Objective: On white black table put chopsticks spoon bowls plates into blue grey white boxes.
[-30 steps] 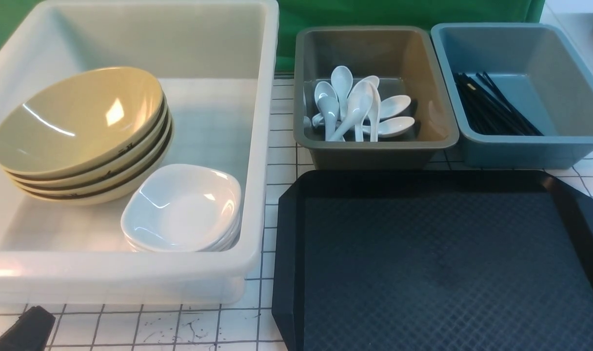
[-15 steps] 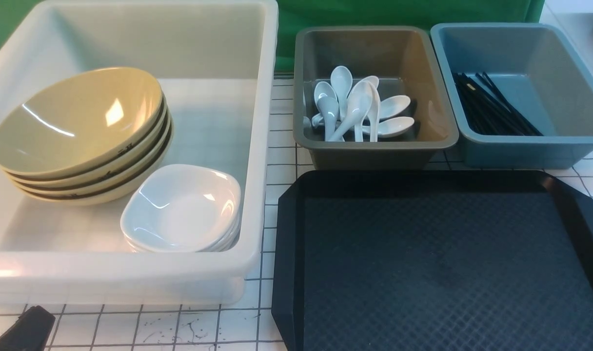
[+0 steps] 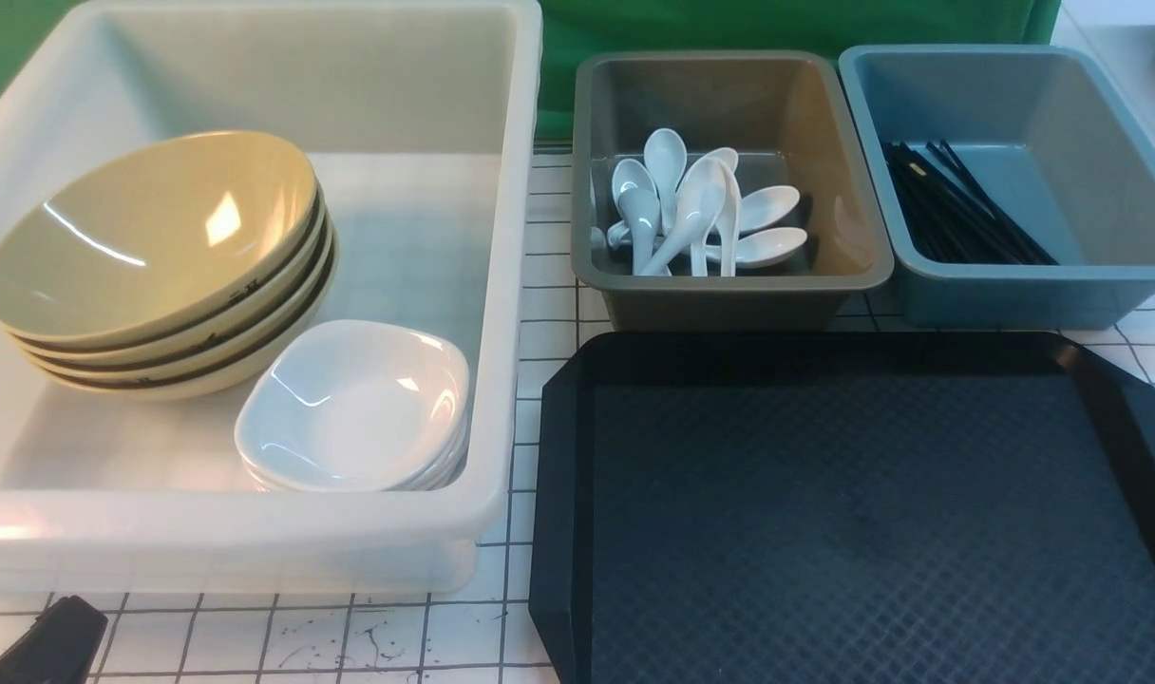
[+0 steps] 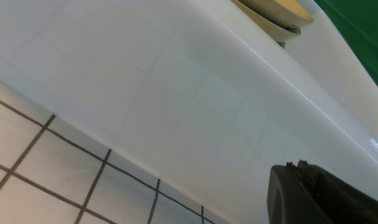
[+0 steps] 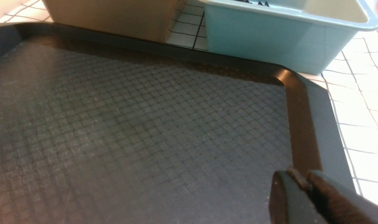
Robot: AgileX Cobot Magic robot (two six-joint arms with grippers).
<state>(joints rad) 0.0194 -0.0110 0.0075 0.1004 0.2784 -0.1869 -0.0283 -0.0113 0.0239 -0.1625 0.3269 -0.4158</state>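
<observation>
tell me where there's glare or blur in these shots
Front view: sharp overall, with bright window-like glare on the top bowl and small highlights on the top white plate and the spoons. Left wrist view: the white tub wall fills the frame, soft and washed out; the claw tip is dark and blurred. Right wrist view: the black tray has a sheen on its far corner.

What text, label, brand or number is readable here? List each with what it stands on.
None can be read. The only marks are small dark ones on the outside of the bowls, too small to tell. The spoons, grey box, blue box and black tray show no lettering.
</observation>
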